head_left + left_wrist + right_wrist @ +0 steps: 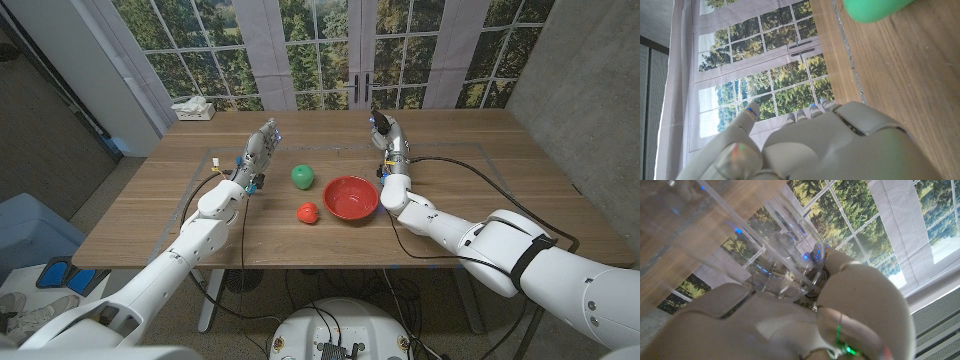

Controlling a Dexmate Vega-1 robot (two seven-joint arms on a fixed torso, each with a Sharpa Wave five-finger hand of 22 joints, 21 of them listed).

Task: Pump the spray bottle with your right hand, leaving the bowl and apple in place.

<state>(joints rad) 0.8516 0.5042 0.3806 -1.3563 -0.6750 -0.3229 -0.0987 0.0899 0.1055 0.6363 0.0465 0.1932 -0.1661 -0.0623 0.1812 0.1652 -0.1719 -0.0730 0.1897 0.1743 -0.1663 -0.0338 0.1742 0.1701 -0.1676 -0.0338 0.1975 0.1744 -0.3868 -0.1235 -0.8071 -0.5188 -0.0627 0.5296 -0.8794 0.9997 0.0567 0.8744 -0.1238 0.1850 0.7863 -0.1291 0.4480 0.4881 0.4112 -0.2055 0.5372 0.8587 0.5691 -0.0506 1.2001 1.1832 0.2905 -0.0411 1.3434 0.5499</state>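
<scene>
Spray bottle, clear smooth plastic with no readable label, is up off the table just right of centre, clasped by the right hand; glossy red bowl, red apple, green ball; left hand empty, fingers extended

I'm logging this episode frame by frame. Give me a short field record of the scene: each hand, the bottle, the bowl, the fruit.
right hand: fingers wrapped around the clear plastic spray bottle, black nozzle up
left hand: holds nothing, fingers apart, left of the fruit
bowl: round red bowl mid-table, beside the right arm
green apple: left of the bowl
small red fruit: in front of the apple
white tissue box: far left corner
</scene>
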